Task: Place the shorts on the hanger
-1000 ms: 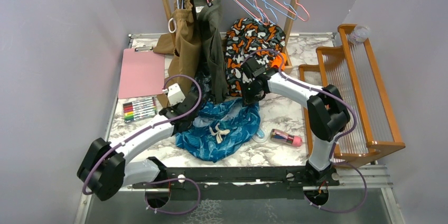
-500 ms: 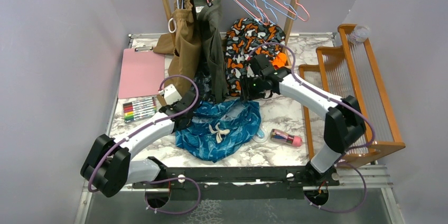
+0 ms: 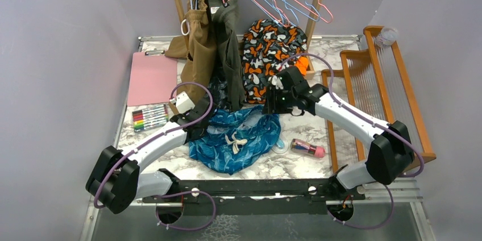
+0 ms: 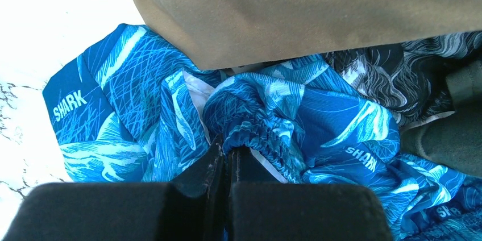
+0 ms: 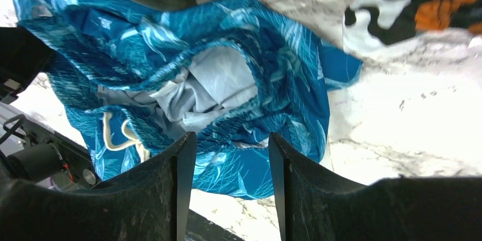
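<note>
The teal-blue printed shorts (image 3: pixel 216 153) are thin cloth with a satiny sheen, puckered along the gathered waistband, with a paler matt lining and a cream woven drawstring cord (image 3: pixel 234 141). The white, grey-veined marble-look desk (image 3: pixel 335 48) is smooth and glossy. The hanging tan garment (image 3: pixel 199 53) is matt, tightly woven cloth. The pink clipboard (image 3: pixel 152 79) looks matt, its clip (image 3: pixel 154 52) shiny metal. The orange-brown wooden rack (image 3: pixel 375 29) has a smooth varnished finish. The right pincer (image 5: pixel 232 144) has matt black, faintly grainy plastic fingers (image 5: pixel 165 195).
</note>
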`<state>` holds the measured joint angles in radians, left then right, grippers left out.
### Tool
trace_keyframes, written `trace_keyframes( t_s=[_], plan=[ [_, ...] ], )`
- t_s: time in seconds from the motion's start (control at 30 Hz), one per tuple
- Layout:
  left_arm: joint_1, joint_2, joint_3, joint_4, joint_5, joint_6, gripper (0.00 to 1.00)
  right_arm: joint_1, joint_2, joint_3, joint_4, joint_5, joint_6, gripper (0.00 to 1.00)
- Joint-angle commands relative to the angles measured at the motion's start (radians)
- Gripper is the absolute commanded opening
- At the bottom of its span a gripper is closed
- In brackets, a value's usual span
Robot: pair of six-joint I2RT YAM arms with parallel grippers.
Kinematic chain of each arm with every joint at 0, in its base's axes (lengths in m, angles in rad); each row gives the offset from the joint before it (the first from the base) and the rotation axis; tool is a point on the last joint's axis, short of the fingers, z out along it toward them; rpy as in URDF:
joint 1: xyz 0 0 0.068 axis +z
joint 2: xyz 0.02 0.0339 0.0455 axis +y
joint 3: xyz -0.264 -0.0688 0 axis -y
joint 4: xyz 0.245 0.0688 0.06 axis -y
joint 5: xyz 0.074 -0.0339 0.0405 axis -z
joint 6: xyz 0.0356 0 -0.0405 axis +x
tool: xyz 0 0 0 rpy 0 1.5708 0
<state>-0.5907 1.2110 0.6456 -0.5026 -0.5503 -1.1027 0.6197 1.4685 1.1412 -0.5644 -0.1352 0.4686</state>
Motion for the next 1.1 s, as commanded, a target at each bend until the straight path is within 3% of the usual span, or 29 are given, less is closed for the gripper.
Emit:
trace_keyframes(
  t_s=[0.0,0.3,0.53,0.77,0.87,0.9,0.93,1.07],
  plan=[
    [0.005,-0.023,-0.017,0.008,0.025,-0.037,0.00,0.002,-0.046,-0.098,0.107,-0.016,0.144,0.53],
    [0.005,-0.027,-0.033,0.011,0.039,-0.045,0.00,0.007,-0.064,-0.201,0.273,0.030,0.374,0.54],
    [0.004,-0.041,-0.047,0.013,0.040,-0.049,0.00,0.009,-0.007,-0.181,0.272,0.046,0.391,0.57],
    [0.004,-0.050,-0.050,0.023,0.061,-0.022,0.00,0.031,0.039,-0.188,0.235,0.064,0.356,0.52],
    [0.004,-0.052,-0.051,0.026,0.084,0.006,0.00,0.034,0.044,-0.197,0.248,0.054,0.347,0.45],
    [0.004,-0.058,-0.051,0.024,0.092,0.017,0.02,0.034,0.047,-0.197,0.246,0.056,0.342,0.41],
    [0.004,-0.064,-0.050,0.025,0.100,0.027,0.10,0.034,0.047,-0.195,0.242,0.061,0.335,0.38],
    [0.005,-0.117,-0.049,0.020,0.131,0.088,0.52,0.034,0.040,-0.187,0.215,0.086,0.309,0.24]
  ],
)
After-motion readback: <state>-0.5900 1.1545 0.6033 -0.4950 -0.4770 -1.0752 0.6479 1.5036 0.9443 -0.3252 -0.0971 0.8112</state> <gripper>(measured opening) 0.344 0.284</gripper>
